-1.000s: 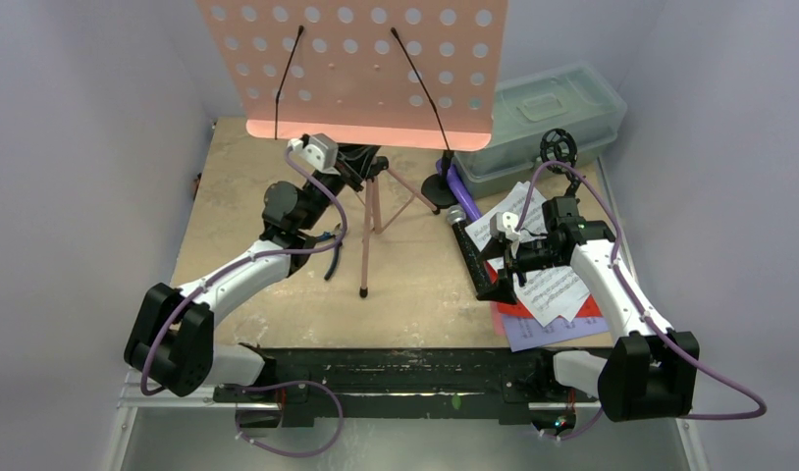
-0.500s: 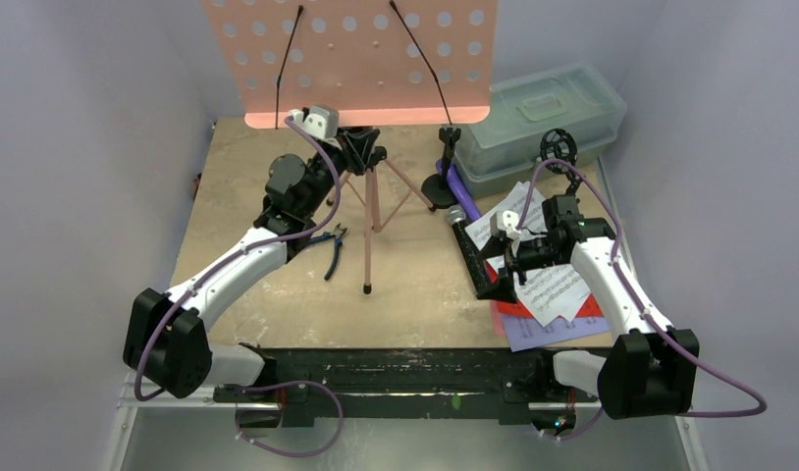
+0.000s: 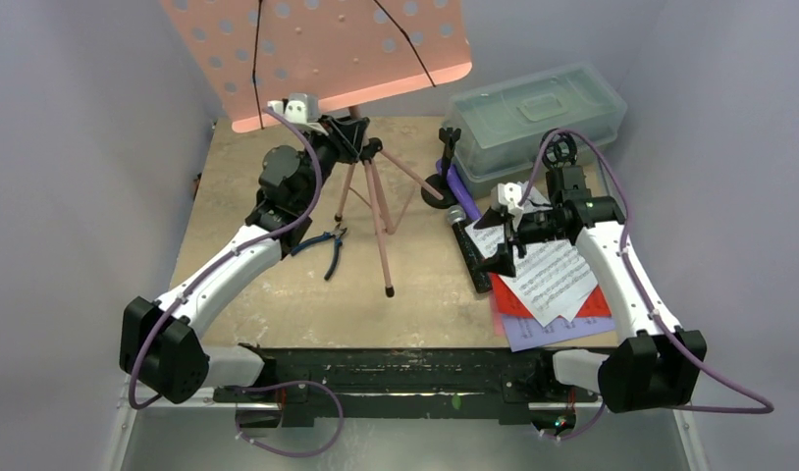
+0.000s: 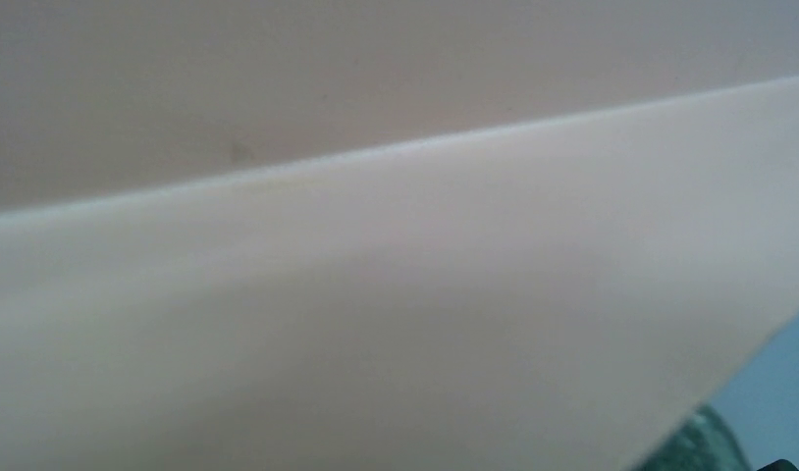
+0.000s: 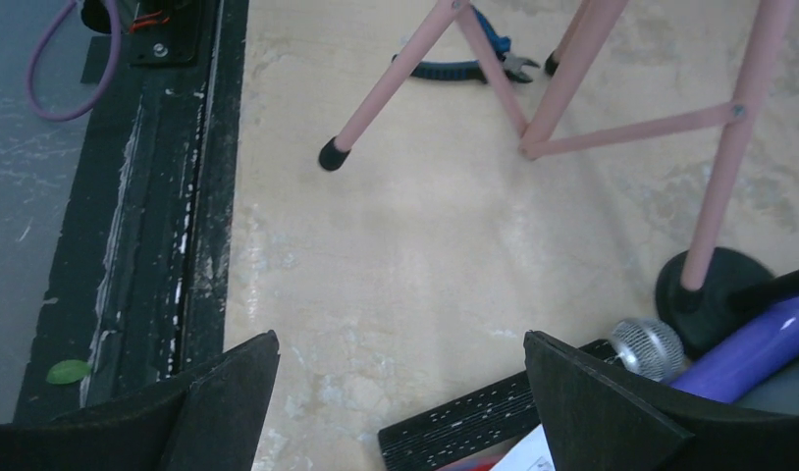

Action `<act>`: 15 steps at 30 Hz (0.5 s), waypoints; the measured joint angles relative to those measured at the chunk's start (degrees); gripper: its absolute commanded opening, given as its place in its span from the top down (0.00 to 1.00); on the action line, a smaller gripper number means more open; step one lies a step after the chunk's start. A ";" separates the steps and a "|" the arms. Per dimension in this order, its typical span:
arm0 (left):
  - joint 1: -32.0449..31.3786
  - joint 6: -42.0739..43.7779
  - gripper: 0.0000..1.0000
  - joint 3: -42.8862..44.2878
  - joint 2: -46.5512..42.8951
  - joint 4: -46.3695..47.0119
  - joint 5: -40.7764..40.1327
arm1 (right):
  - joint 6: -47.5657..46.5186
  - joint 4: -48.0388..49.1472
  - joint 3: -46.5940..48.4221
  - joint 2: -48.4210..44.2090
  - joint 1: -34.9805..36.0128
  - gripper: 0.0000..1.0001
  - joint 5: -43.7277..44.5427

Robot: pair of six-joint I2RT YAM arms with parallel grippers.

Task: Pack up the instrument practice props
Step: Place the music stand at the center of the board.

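Over desk (image 3: 425, 314), packing barely begun. Left hand (image 3: 345, 132) looks clamped on pink pole just above black hub under panel of music stand (image 3: 317, 54), stand tilted. Wrist view only pink blur, so grip uncertain. Right hand (image 5: 405, 392) wide open, empty, above black mic (image 3: 471, 250) and sheets (image 3: 553, 280). Purple mic (image 3: 461, 182) and mic holder (image 3: 450, 137) loose beside box (image 3: 533, 103), lid on. Nothing stowed.

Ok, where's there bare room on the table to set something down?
Bare tabletop lies between the pink stand's near foot and the black mic, and between the pliers and the front rail. The right side is crowded: music sheets, purple mic, lidded box.
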 measured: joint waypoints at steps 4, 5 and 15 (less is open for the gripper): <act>0.00 -3.85 1.00 1.44 -0.11 -1.92 -0.76 | 5.92 4.26 6.23 0.79 4.26 0.01 1.81; 0.00 -4.92 1.00 1.88 -0.20 -2.73 -0.87 | 7.69 5.68 7.85 1.20 5.66 0.01 2.27; 0.00 -15.17 1.00 2.67 -3.91 -11.61 -1.55 | 31.30 23.45 18.56 7.61 12.07 0.03 7.58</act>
